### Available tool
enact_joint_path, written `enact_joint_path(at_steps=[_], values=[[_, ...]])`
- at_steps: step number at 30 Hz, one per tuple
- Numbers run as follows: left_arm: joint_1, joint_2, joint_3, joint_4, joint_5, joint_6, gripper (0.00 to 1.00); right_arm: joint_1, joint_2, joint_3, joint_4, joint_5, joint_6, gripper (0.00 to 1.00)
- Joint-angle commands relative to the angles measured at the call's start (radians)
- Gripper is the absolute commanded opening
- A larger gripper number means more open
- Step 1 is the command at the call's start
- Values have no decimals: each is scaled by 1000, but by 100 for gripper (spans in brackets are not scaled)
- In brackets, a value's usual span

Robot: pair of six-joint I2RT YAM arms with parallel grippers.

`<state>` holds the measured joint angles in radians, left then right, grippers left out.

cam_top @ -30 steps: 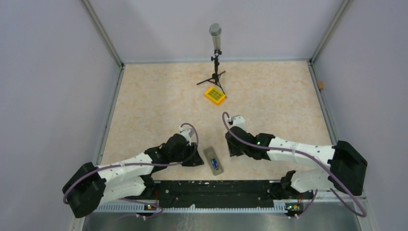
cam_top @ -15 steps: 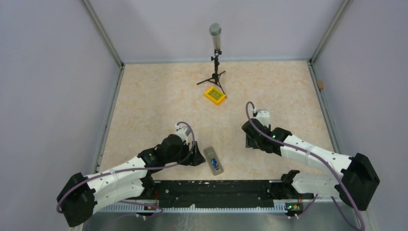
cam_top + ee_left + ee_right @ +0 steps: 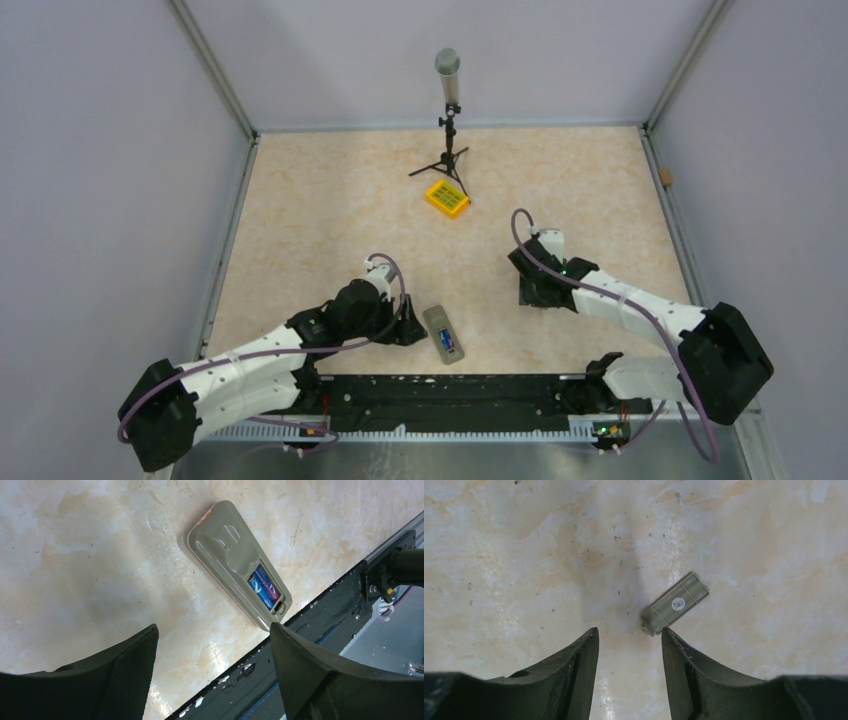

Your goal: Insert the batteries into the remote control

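Lying back up, the remote control [image 3: 232, 562] holds batteries [image 3: 263, 586] inside.

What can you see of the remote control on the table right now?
The remote control is a slim grey-white plastic handset lying flat, back up, diagonally on the marbled table, close to the black rail at the near edge. Its battery compartment at the rail end is uncovered, with blue batteries inside. Only the table touches it.
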<state>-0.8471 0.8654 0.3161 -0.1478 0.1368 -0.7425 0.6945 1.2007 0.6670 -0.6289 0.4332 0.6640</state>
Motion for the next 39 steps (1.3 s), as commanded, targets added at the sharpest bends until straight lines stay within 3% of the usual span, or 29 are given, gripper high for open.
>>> enact_joint_path(at_steps=[1,21,39], values=[[-3,-26,1,-1,0,20,82,-19,49,-13,56,-17,-23,48],[-3,-29,-11,2,15,16,82,-32,102,-30,61,4,-4,37],[-3,-67,-29,-12,6,10,82,-32,93,-55,86,-49,3,9]])
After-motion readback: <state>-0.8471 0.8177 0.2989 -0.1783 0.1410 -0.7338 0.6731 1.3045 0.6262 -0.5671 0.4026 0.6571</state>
